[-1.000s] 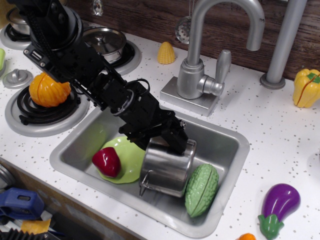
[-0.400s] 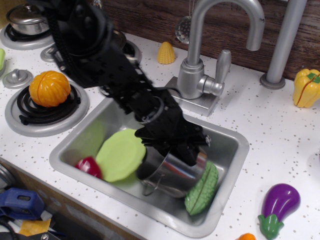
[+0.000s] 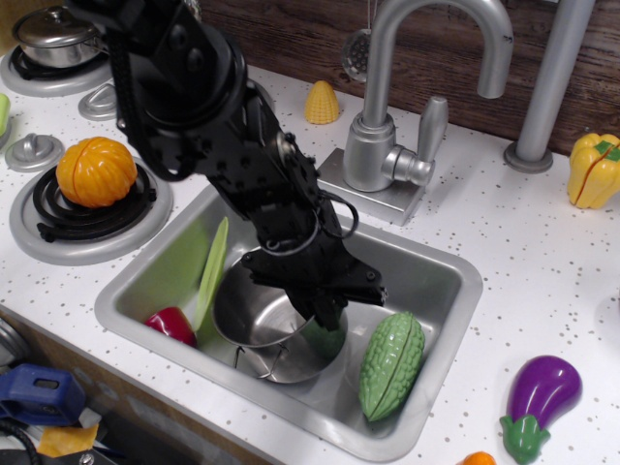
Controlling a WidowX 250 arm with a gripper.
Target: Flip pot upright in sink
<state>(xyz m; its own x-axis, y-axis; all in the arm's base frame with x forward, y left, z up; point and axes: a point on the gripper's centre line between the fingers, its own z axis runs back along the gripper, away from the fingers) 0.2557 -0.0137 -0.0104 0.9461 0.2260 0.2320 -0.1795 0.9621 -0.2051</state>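
Below my jaws [image 3: 325,308] the pot [image 3: 276,325] now sits mouth-up on the floor of the sink [image 3: 426,281]; a second ago it lay on its side with the steel wall facing the camera, and a moment later it was mid-tilt. I judge the flip essentially done, pending release. The jaws appear to be closed on the pot's far rim, though the black fingers hide the contact, so I cannot confirm how firm the hold is.

The green plate [image 3: 212,271], previously flat on the basin floor, has been pushed up on edge to the left of the jaws, leaning against the pot. The red pepper [image 3: 172,324] has moved further left, toward the sink's near-left corner. The gourd [image 3: 391,364], to the right of the jaws, has barely shifted.

Materials: pot is polished steel, cylindrical, interior reflective, one thin wire loop handle visible at the near side. Sink is brushed grey metal with rounded corners. Gourd is ridged, bumpy green plastic. Counter [image 3: 523,242] is white with dark speckles.

Risk: opening the jaws may let the tilted plate fall.
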